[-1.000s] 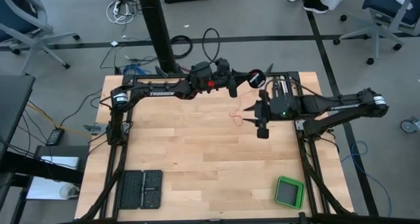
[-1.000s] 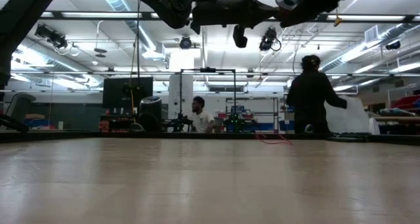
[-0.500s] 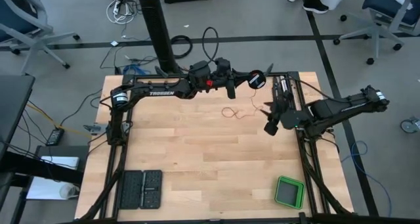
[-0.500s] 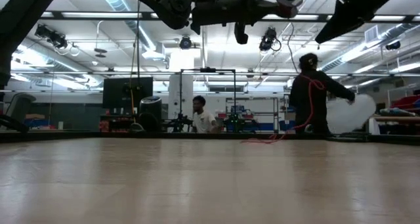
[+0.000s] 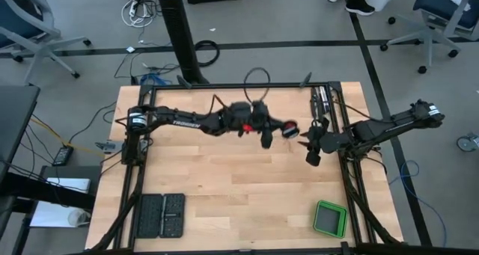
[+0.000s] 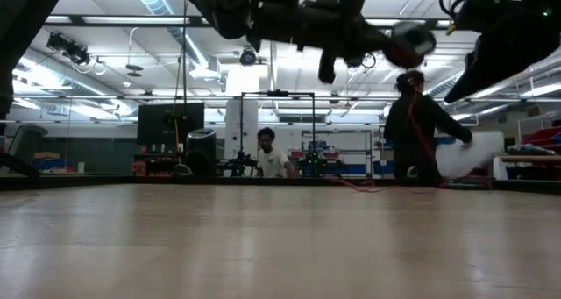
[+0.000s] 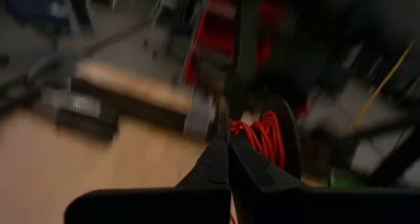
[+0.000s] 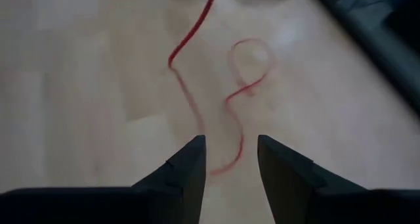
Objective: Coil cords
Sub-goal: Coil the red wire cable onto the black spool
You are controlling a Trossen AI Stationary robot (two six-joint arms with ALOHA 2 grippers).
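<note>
Dark metal fingers of the right gripper (image 8: 228,159) stand apart with nothing between them, hanging above the pale wooden table (image 5: 224,188) near its right edge. Just ahead of those fingers, in the right wrist view, a very thin red-orange cord (image 8: 237,86) lies loose on the wood, bending into a small loop and a wavy tail.

The left gripper (image 7: 227,159) has its jaws pressed together (the tips meet in a narrow point), and the left wrist view is too blurred to show whether the cord runs between them. Directly past the tips sits a dark round spool (image 7: 275,135) wound with red-orange cord. From above, the left arm reaches across the far half of the table, its gripper (image 5: 268,137) close to the right one (image 5: 313,152).

At the near right corner rests a small green square tray (image 5: 330,219); at the near left, two black ridged pads (image 5: 160,215). Beyond the table, a person in dark clothing (image 6: 416,128) stands in the room, and another sits farther back (image 6: 267,154).
</note>
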